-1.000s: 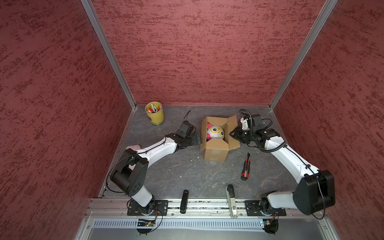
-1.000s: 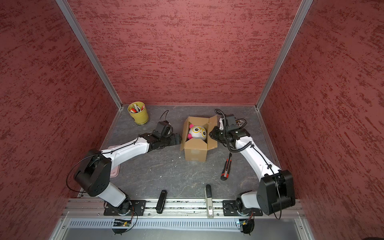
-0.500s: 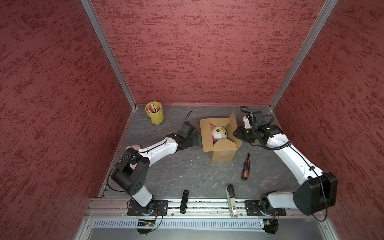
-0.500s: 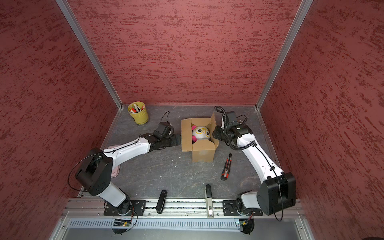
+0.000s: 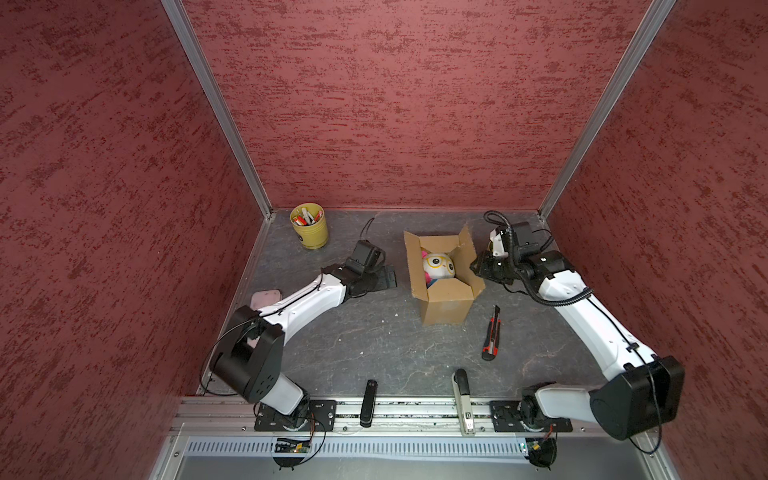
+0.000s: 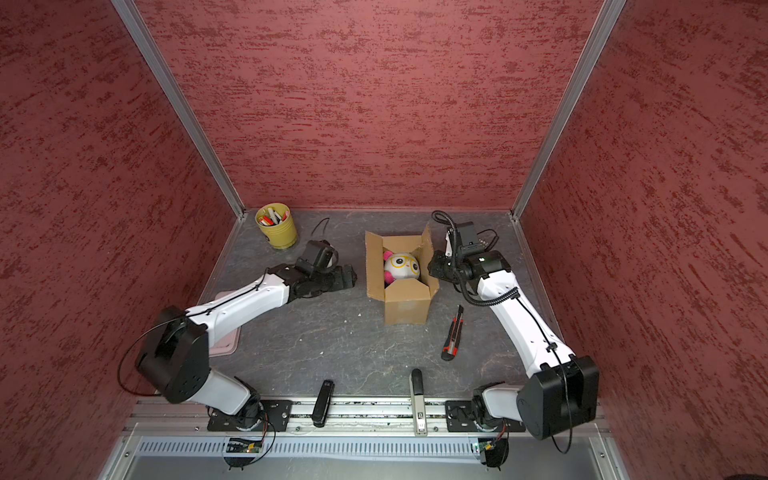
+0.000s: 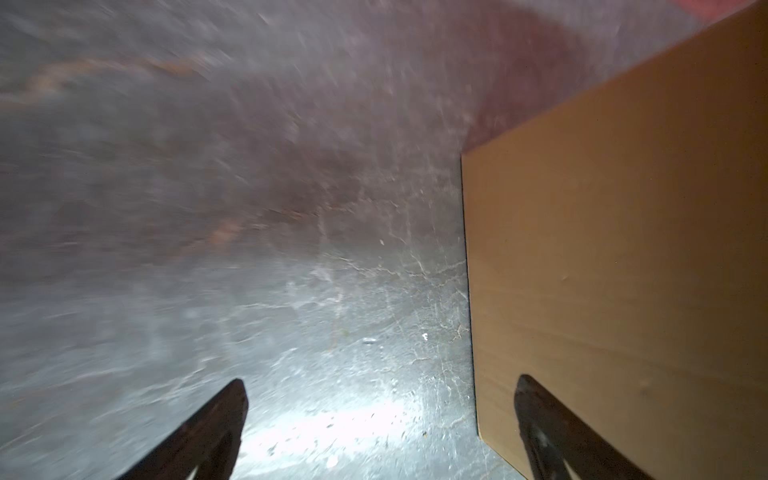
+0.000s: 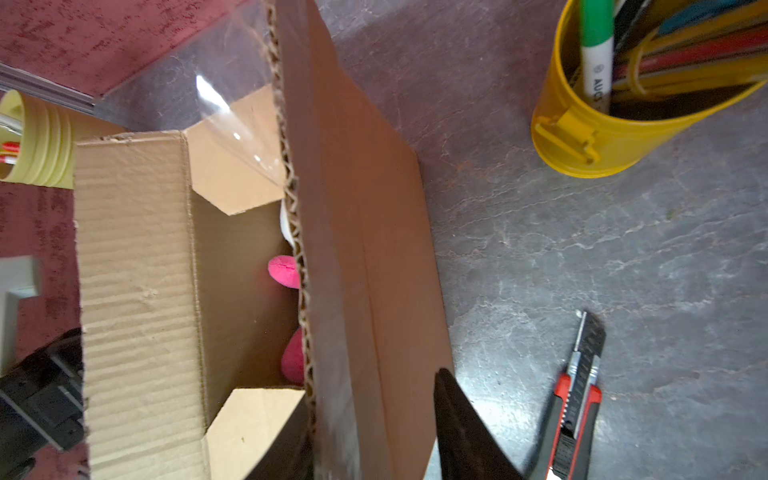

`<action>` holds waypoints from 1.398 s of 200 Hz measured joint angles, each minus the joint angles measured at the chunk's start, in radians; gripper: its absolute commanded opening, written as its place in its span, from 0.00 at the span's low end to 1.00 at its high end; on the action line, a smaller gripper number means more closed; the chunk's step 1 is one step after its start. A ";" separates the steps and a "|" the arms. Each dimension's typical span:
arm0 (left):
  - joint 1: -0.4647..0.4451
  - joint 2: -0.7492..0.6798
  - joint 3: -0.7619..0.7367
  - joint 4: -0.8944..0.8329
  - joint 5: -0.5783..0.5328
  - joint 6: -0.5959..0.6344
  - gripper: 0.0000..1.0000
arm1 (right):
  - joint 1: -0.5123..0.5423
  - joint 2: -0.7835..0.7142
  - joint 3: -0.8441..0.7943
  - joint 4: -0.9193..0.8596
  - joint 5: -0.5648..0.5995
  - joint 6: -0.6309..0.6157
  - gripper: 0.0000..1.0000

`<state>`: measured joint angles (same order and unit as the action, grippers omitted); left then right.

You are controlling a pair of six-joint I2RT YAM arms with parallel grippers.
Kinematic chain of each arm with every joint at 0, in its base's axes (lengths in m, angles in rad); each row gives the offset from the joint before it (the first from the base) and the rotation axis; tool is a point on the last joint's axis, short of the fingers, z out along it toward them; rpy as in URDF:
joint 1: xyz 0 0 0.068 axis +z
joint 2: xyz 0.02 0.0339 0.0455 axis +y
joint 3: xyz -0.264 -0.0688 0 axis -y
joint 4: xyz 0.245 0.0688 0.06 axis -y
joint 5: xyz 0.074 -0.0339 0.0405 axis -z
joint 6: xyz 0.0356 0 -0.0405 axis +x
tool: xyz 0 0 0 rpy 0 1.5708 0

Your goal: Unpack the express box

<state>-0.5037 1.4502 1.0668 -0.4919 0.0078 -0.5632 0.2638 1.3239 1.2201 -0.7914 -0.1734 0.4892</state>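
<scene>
We find the express box open near the worktop's far edge, right of centre.
Its flaps stand up and a white-and-pink plush toy sits inside. Our right end effector is part open around the box's right flap. Our left end effector is spread wide just beside the left wall.

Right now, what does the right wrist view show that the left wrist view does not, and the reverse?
Only the right wrist view: the open inside of the express box with pink parts of a plush toy, clear tape on a flap, a red utility knife, a yellow pen cup, and the right gripper with a flap between its fingers. Only the left wrist view: the left gripper, open, near a plain outer box wall. Both: the cardboard box and the dark grey tabletop.
</scene>
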 measured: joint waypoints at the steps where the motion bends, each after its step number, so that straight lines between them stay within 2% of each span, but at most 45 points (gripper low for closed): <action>1: 0.002 -0.004 0.002 -0.003 0.000 0.000 1.00 | 0.000 0.000 0.000 0.001 -0.001 0.000 0.40; 28: 0.036 -0.183 0.134 -0.124 0.003 0.026 1.00 | 0.004 0.001 0.000 0.024 -0.014 0.000 0.39; 56: -0.058 -0.237 0.299 -0.167 0.030 0.064 1.00 | 0.009 0.003 -0.010 0.048 -0.021 0.000 0.39; 79: -0.176 -0.148 0.380 -0.166 0.061 0.095 1.00 | 0.010 0.004 -0.031 0.062 -0.022 0.000 0.38; 106: -0.246 0.036 0.417 -0.153 0.079 0.118 1.00 | 0.010 0.004 -0.047 0.063 -0.022 -0.001 0.38; 139: -0.274 0.202 0.434 -0.153 0.090 0.139 1.00 | 0.010 0.004 -0.058 0.070 -0.022 -0.001 0.39; 187: -0.276 0.284 0.461 -0.130 0.093 0.151 0.99 | 0.010 0.004 -0.069 0.080 -0.023 0.000 0.38; 201: -0.277 0.282 0.461 -0.130 0.081 0.151 0.99 | 0.010 0.004 -0.069 0.084 -0.023 -0.001 0.37; 222: -0.278 0.251 0.461 -0.142 0.039 0.151 0.99 | 0.010 0.004 -0.069 0.085 -0.023 -0.002 0.28; 246: -0.282 0.156 0.460 -0.173 -0.016 0.154 1.00 | 0.010 0.008 -0.069 0.095 -0.029 -0.001 0.18; 279: -0.283 0.004 0.464 -0.197 -0.063 0.158 1.00 | 0.018 0.024 -0.069 0.120 -0.045 0.003 0.14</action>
<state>-0.7868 1.4544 1.5307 -0.6888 -0.0555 -0.4049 0.2817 1.3483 1.1507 -0.6716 -0.2184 0.4927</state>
